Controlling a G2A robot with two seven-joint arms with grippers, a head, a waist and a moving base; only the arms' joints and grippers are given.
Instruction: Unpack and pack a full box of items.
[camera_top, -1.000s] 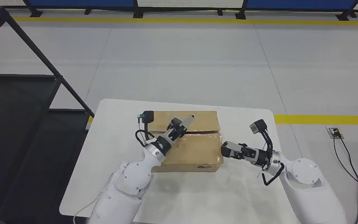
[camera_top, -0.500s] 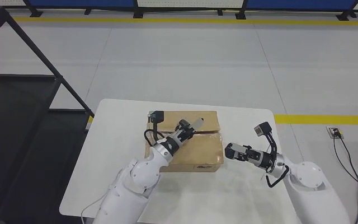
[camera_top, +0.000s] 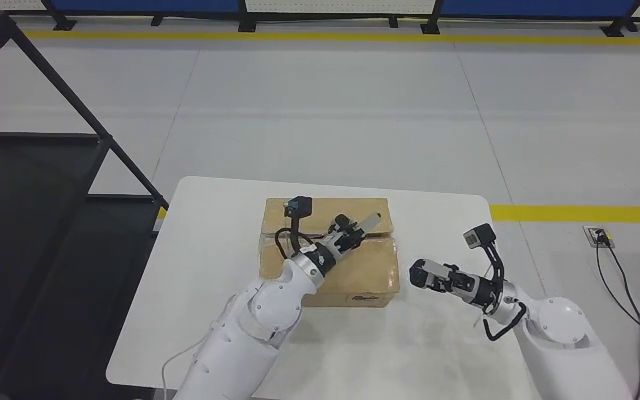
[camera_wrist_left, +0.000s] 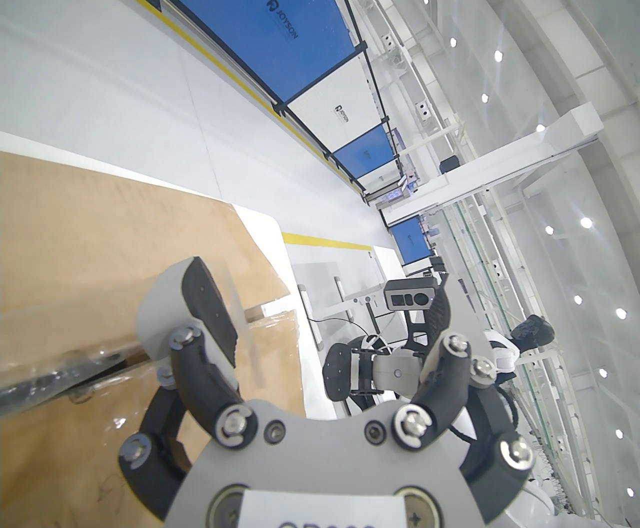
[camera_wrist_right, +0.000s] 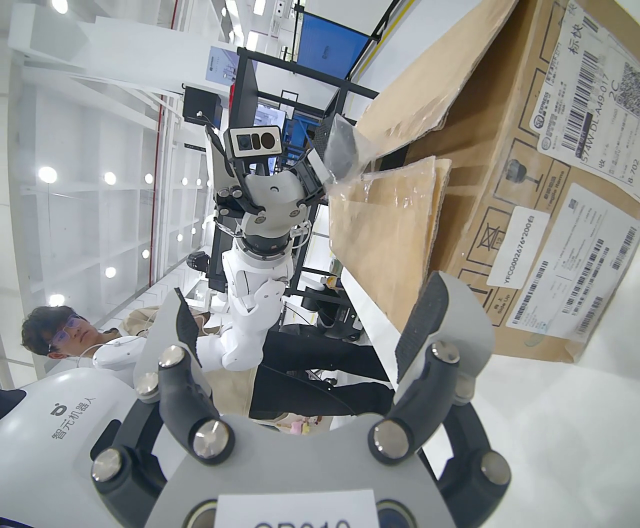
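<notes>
A brown cardboard box (camera_top: 292, 215) stands in the middle of the white table, its top flaps closed along a taped seam (camera_wrist_left: 90, 367). My left gripper (camera_top: 372, 220) is open over the right end of that seam, with one finger (camera_wrist_left: 210, 307) against the flap edge. In the right wrist view the left gripper (camera_wrist_right: 330, 155) touches the gap where the far flap (camera_wrist_right: 430, 85) lifts slightly. My right gripper (camera_top: 415, 272) is open just right of the box, level with its labelled end wall (camera_wrist_right: 565, 165), holding nothing.
The white table (camera_top: 190, 310) has free room left of the box and along its front edge. A black frame and dark panel (camera_top: 60, 230) stand off the table's left side. Several paper labels (camera_wrist_right: 570, 260) cover the box's end wall.
My left gripper has slid rightward along the box's seam to its right end. My right gripper has drawn back a little from the box, to the right.
</notes>
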